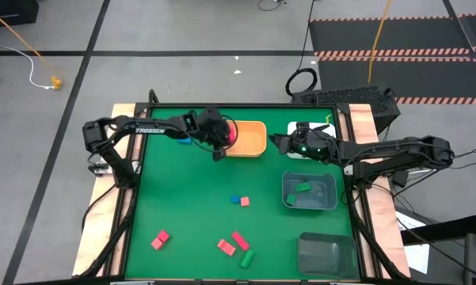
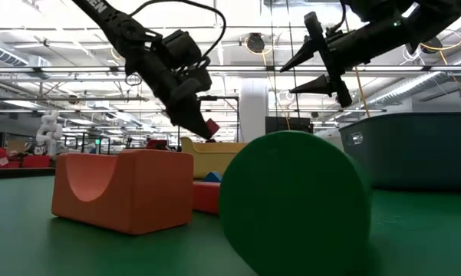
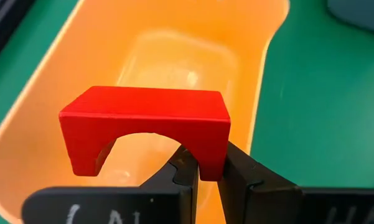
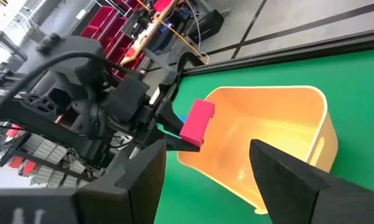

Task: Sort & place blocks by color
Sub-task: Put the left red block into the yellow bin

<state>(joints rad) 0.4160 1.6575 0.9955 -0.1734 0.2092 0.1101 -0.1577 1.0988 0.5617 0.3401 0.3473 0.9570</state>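
Note:
My left gripper [image 1: 222, 142] is shut on a red arch-shaped block [image 3: 143, 127] above the left rim of the orange bin [image 1: 249, 142]. The block also shows in the right wrist view [image 4: 197, 123] and in the low view [image 2: 211, 126]. My right gripper [image 1: 276, 143] hovers open just right of the orange bin, touching nothing. Loose blocks lie on the green table: a blue one [image 1: 234, 199], red ones [image 1: 245, 203] [image 1: 160, 239] [image 1: 226, 247] and a green one [image 1: 246, 258]. Two more green blocks lie inside a grey bin [image 1: 289, 198]. My left gripper pinches one leg of the arch [image 3: 210, 163] between its two fingers [image 3: 180, 174]. The fingers come slanting down from the table's left. The block is lifted clear and hangs over the orange bin's inside [image 3: 174, 56], with its flat top tilted.
A white bin [image 1: 321, 125] sits under my right arm at the far right. A second grey bin [image 1: 325, 253] stands at the near right corner. A blue block [image 1: 184, 141] lies below my left arm. In the low view, an orange arch [image 2: 123, 188] and a green round piece [image 2: 295, 199] fill the foreground.

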